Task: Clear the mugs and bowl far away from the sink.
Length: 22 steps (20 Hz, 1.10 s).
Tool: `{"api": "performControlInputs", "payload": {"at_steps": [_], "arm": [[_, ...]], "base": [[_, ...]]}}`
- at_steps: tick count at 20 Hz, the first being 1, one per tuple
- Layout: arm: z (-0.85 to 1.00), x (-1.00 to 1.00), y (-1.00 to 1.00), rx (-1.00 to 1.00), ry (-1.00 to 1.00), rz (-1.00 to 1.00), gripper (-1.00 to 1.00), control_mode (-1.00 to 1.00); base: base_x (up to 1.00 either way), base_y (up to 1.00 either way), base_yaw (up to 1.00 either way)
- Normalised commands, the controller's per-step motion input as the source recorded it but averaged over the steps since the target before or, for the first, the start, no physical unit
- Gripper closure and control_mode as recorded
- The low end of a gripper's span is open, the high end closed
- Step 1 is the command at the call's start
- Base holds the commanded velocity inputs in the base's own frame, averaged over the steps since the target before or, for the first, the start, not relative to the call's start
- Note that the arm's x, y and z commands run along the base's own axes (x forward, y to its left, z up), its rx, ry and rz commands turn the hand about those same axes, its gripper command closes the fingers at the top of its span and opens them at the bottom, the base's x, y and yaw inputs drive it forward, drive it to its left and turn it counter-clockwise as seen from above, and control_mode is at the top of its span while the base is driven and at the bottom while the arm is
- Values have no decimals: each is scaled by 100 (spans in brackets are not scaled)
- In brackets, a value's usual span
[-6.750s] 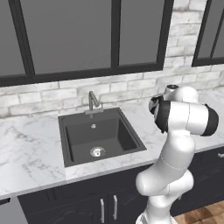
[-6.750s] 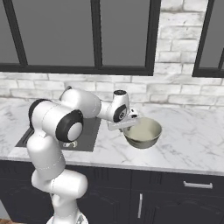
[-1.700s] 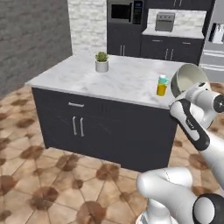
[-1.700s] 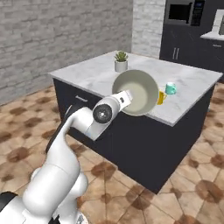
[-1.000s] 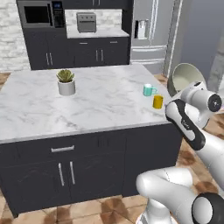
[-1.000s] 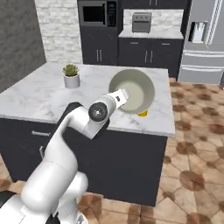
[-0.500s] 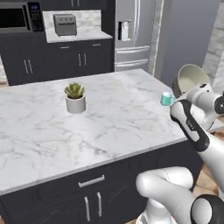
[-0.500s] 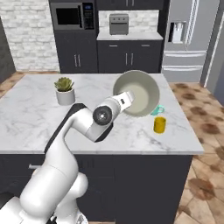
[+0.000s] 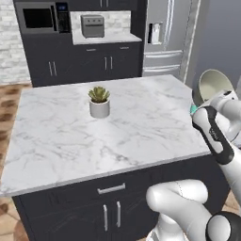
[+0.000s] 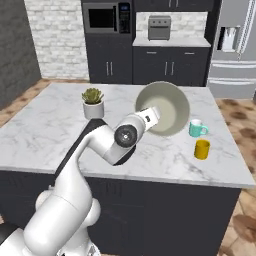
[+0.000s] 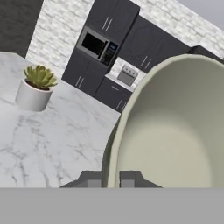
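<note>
My gripper (image 10: 152, 116) is shut on the rim of the greyish-beige bowl (image 10: 167, 111), holding it tipped on its side above the marble island. In the hand view the bowl (image 11: 175, 131) fills the right side, with its rim pinched at my fingertips (image 11: 109, 178). The left base view shows the bowl (image 9: 214, 85) above my forearm at the island's right end. The teal mug (image 10: 197, 129) and the yellow mug (image 10: 202, 149) stand on the island just right of the bowl. A sliver of the teal mug (image 9: 193, 109) peeks out behind my arm. The sink is out of view.
A white pot with a succulent (image 10: 93, 109) stands on the marble island (image 9: 141, 122) toward its left middle. A steel fridge (image 10: 232, 40), dark cabinets and a microwave (image 10: 102, 18) line the far wall. The island's front edge is close below me.
The whole picture has shifted: the base has turned from the sink counter to the island, which now lies squarely ahead. The bowl stays in my shut gripper, held the same way.
</note>
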Motion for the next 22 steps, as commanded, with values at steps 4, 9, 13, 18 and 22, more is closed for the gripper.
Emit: {"api": "performControlInputs", "payload": {"at_steps": [4, 9, 13, 18, 22], "arm": [[0, 0, 0, 0, 0, 0, 100, 100], [0, 0, 0, 0, 0, 0, 100, 100], [0, 0, 0, 0, 0, 0, 100, 100], [0, 0, 0, 0, 0, 0, 100, 100], [-47, 28, 0, -11, 50, 4, 100, -100]], "base": [[0, 13, 31], [22, 17, 1], [54, 29, 0], [44, 11, 0], [7, 0, 1]]}}
